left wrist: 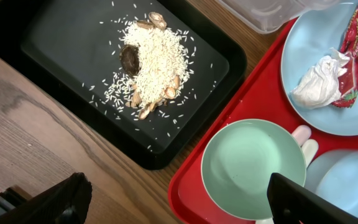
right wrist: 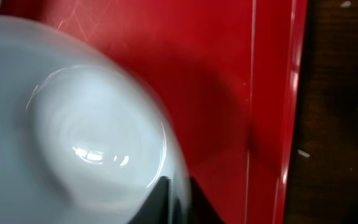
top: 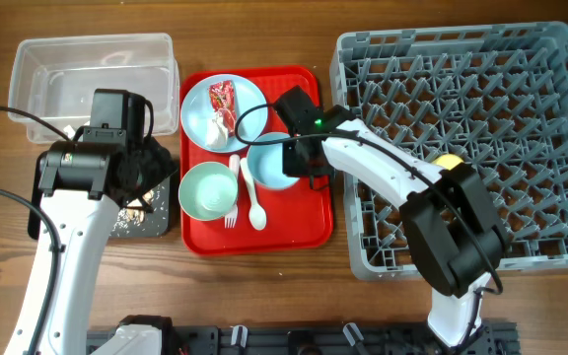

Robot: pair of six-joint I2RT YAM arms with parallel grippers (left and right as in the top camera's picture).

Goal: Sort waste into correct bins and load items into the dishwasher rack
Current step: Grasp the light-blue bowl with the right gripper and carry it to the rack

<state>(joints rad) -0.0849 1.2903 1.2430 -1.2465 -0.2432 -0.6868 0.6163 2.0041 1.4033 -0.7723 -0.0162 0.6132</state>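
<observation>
My right gripper grips the right rim of the light blue bowl on the red serving tray; in the right wrist view its fingers pinch the blurred bowl. My left gripper is open and empty, over the black tray. Beige food scraps lie in the black tray. A red wrapper and a white tissue lie on a light blue plate. A white spoon and fork lie beside the green bowl.
The clear tub stands at the back left, behind the black tray. The grey dishwasher rack fills the right side, with a small yellow cup in it. The red serving tray lies between the bins and the rack.
</observation>
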